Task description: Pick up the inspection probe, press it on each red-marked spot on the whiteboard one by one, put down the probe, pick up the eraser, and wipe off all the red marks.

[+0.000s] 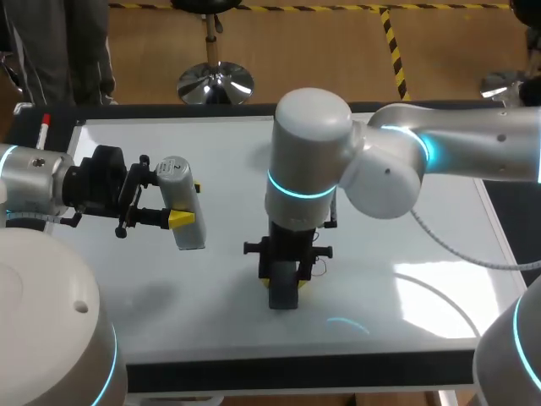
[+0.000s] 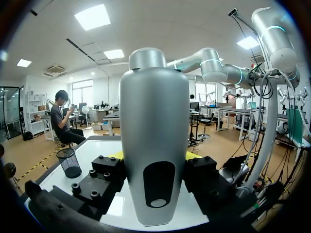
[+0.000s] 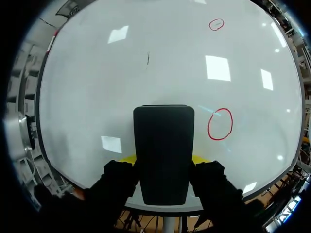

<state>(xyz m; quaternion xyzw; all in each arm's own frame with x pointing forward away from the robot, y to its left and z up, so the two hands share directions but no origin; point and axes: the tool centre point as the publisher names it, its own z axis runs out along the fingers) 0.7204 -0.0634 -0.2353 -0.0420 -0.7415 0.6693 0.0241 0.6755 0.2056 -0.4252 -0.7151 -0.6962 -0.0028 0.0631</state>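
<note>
Head view: the right arm reaches to mid-table, wrist pointing straight down, its right gripper [image 1: 284, 277] clamped on a black rectangular eraser [image 1: 283, 296] whose end meets the glossy white whiteboard [image 1: 220, 152], near a red circle mark [image 3: 220, 124]. The left gripper [image 1: 188, 203] lies level above the board, fingers clasping a silver-grey bottle-shaped inspection probe [image 1: 176, 173].

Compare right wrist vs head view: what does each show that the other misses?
Right wrist only: the whole red circle on the whiteboard beside the eraser, and a second red circle farther ahead. Head only: the left gripper shut on the inspection probe over the board; only part of one red circle shows there. Both: the right gripper shut on the black eraser, over the whiteboard.
</note>
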